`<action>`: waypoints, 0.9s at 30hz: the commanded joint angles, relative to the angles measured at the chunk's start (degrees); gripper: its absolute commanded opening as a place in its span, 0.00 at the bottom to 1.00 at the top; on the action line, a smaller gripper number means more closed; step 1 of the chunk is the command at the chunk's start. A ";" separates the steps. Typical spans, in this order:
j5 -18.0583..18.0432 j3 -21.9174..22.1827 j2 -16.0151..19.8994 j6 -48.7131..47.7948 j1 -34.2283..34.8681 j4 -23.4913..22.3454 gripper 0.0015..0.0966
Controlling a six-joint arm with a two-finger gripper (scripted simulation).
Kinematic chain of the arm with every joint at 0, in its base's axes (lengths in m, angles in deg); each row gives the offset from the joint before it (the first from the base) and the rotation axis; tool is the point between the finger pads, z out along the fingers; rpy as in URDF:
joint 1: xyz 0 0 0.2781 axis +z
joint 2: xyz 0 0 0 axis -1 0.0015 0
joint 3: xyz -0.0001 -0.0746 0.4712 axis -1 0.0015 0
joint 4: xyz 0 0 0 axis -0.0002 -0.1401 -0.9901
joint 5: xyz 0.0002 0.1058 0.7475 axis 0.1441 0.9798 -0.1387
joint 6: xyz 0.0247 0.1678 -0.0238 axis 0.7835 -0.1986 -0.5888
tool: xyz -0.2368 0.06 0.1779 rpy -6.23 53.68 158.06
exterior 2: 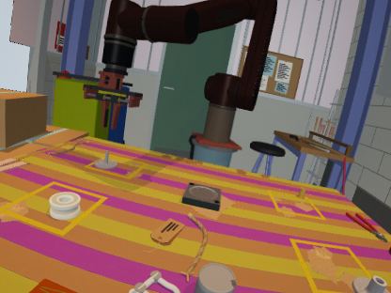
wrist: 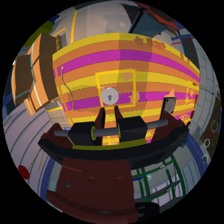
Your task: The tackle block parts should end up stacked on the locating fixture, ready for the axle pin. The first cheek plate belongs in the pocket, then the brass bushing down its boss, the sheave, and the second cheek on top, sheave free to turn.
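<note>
My gripper [exterior 2: 111, 123] hangs high above the far left of the table, empty, its fingers set narrow. Directly below it, inside a yellow marked square, lies a grey round cheek plate with an upright boss [exterior 2: 105, 163], which the wrist camera shows just ahead of my fingertips [wrist: 109, 96]. The dark locating fixture [exterior 2: 202, 195] sits mid-table with its round pocket empty. The white sheave [exterior 2: 64, 205] rests in a yellow square at the left. A small brass bushing [exterior 2: 301, 192] stands in a square at the right. A grey part [exterior 2: 376, 283] lies at the near right corner.
Behind the table stand my arm's base [exterior 2: 217, 143], a green door, a stool [exterior 2: 267, 150] and a workbench. A cardboard box [exterior 2: 21, 117] sits at the left edge. A rope [exterior 2: 199, 244], a tag [exterior 2: 167, 231], a shackle [exterior 2: 152, 281], a grey can [exterior 2: 215, 278] and red pliers [exterior 2: 366, 225] lie nearer.
</note>
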 commanded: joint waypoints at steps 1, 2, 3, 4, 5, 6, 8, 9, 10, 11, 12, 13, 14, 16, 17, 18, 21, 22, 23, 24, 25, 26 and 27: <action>1.02 0.33 0.92 0.00 0.00 -0.02 0.25; 2.10 0.56 1.77 -0.01 0.00 -0.02 0.25; 3.12 0.75 2.61 -0.01 -0.01 -0.02 0.25; 4.06 0.89 3.40 -0.01 -0.01 -0.01 0.25; 4.88 1.00 4.09 -0.02 -0.01 -0.01 0.25; 5.55 1.06 4.67 -0.02 -0.02 0.00 0.25; 6.41 1.12 5.40 -0.02 -0.02 0.02 0.25; 6.61 1.12 5.56 -0.02 -0.02 0.02 0.25; 6.69 1.11 5.62 -0.03 -0.02 0.03 0.25; 6.71 1.10 5.61 -0.03 -0.02 0.03 0.25; 6.72 1.09 5.61 -0.03 -0.03 0.03 0.25; 6.73 1.09 5.61 -0.03 -0.03 0.03 0.25; 6.76 1.10 5.63 -0.03 -0.03 0.03 0.25; 6.85 1.12 5.71 -0.03 -0.03 0.02 0.25; 6.92 1.13 5.77 -0.03 -0.03 0.02 0.25; 7.00 1.15 5.86 -0.03 -0.03 0.02 0.25; 7.35 1.20 6.19 -0.03 -0.03 0.01 0.25; 7.50 1.21 6.33 -0.03 -0.03 0.01 0.25; 7.66 1.23 6.48 -0.03 -0.03 0.01 0.25; 7.83 1.25 6.65 -0.03 -0.03 0.01 0.25; 8.01 1.26 6.82 -0.03 -0.03 0.01 0.25; 8.20 1.28 6.99 -0.03 -0.03 0.01 0.25; 8.39 1.29 7.17 -0.03 -0.03 0.01 0.25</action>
